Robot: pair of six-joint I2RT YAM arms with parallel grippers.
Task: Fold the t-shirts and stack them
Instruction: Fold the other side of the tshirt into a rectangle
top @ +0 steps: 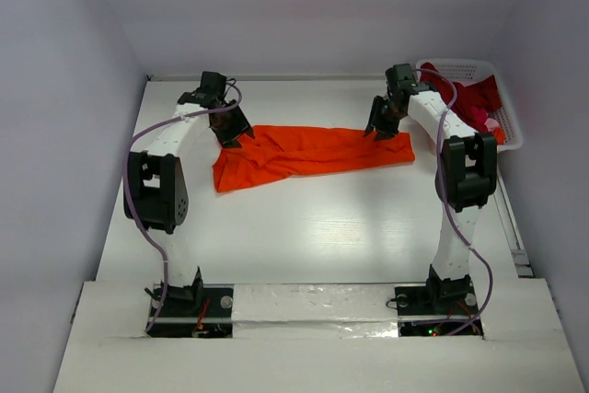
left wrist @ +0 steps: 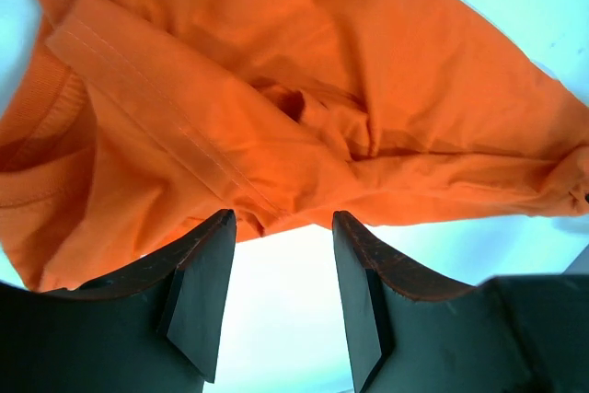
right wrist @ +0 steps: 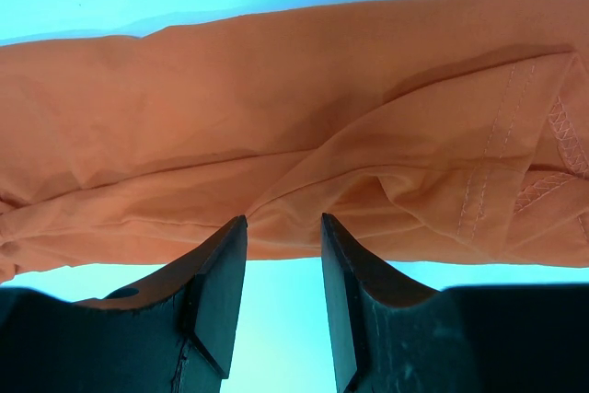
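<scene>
The orange-red t-shirt (top: 313, 154) was laid in a long, rumpled band across the far half of the table (top: 304, 236), presumably spread so that each end could be taken by one arm. The left gripper (top: 230, 132) was set at its left end and the right gripper (top: 386, 124) at its right end. In both wrist views the jaws were held apart, with bare table between them and the cloth's edge just at the fingertips, nothing pinched. The crimson t-shirts (top: 467, 98) were heaped in the basket (top: 465, 65) at the far right corner. Open table was available towards the bases for folding.
</scene>
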